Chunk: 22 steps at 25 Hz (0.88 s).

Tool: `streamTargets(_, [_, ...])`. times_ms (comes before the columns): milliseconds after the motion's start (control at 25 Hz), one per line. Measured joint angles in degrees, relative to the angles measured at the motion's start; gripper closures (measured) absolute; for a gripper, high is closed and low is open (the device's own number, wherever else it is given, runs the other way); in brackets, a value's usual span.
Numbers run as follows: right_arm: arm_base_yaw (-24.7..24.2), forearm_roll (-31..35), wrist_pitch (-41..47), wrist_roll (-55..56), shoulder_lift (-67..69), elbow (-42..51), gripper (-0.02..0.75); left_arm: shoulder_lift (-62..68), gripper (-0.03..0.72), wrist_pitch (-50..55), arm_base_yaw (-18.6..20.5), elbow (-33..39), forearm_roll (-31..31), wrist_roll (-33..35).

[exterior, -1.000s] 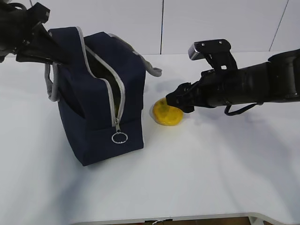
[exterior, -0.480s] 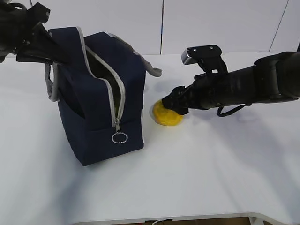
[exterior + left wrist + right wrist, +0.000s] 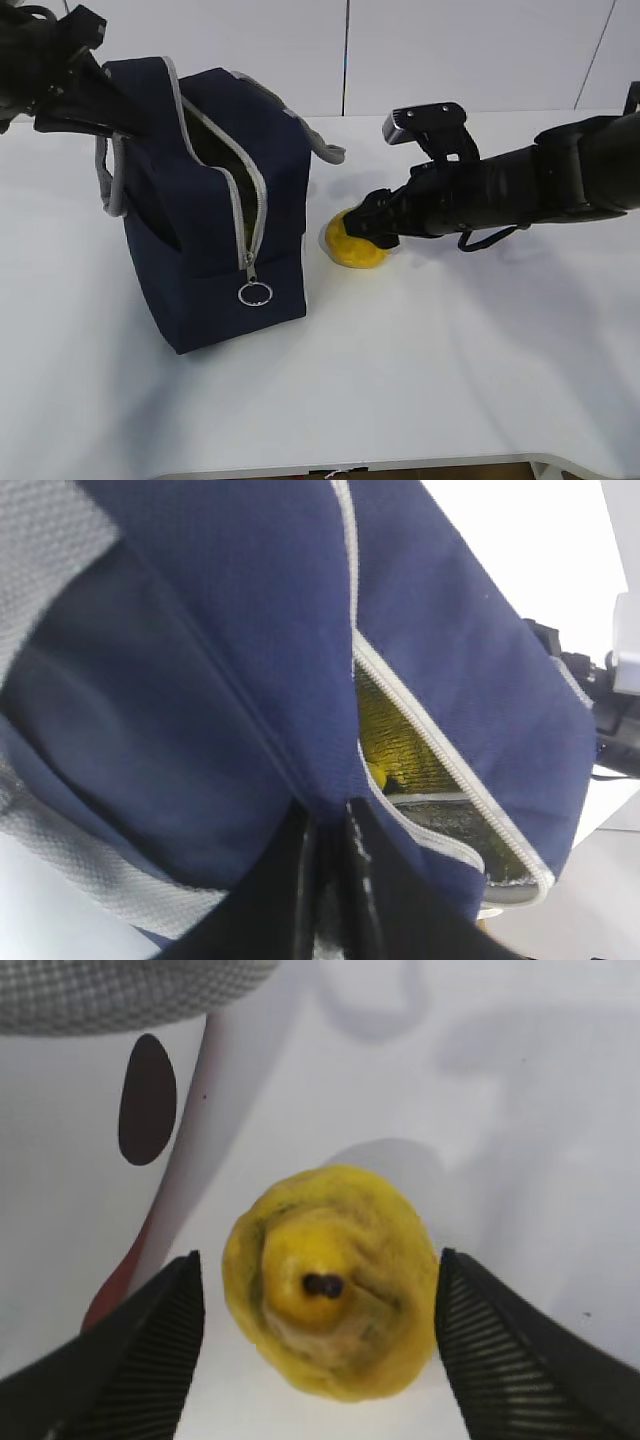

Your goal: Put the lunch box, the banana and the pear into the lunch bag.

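Note:
The navy lunch bag (image 3: pixel 215 215) stands upright at the left with its grey zipper open and the ring pull (image 3: pixel 255 293) hanging in front. My left gripper (image 3: pixel 105 100) is shut on the bag's top edge (image 3: pixel 250 680), its fingers (image 3: pixel 300 880) pinching the fabric. The yellow pear (image 3: pixel 358 250) lies on the table just right of the bag. My right gripper (image 3: pixel 368 228) is open, with its fingers (image 3: pixel 150 1360) on either side of the pear (image 3: pixel 330 1280), stem towards the camera. Something yellow (image 3: pixel 378 772) shows inside the bag. The lunch box is not plainly visible.
The bag's white side panel with a black oval and a red mark (image 3: pixel 60 1180) is close to the left of the pear. A grey webbing handle (image 3: pixel 325 148) hangs over the bag's right side. The white table (image 3: pixel 450 360) ends at the front edge.
My right gripper has moved left and down to the pear, and its fingers now straddle it. The left gripper and the bag have not moved.

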Motion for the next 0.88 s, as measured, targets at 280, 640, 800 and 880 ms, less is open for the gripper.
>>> streamTargets(280, [0.0, 0.0, 0.0, -0.21, 0.58, -1.27, 0.156, 0.0, 0.691, 0.0, 0.0, 0.0, 0.0, 0.0])
streamTargets(640, [0.0, 0.0, 0.0, -0.14, 0.71, -1.27, 0.205, 0.0, 0.691, 0.0, 0.0, 0.0, 0.09, 0.0])
streamTargets(800, [0.0, 0.0, 0.0, -0.23, 0.85, -1.27, 0.3, 0.0, 0.691, 0.0, 0.0, 0.0, 0.09, 0.0])
streamTargets(880, [0.0, 0.0, 0.0, -0.23, 0.94, -1.27, 0.33, 0.0, 0.691, 0.0, 0.0, 0.0, 0.09, 0.0])
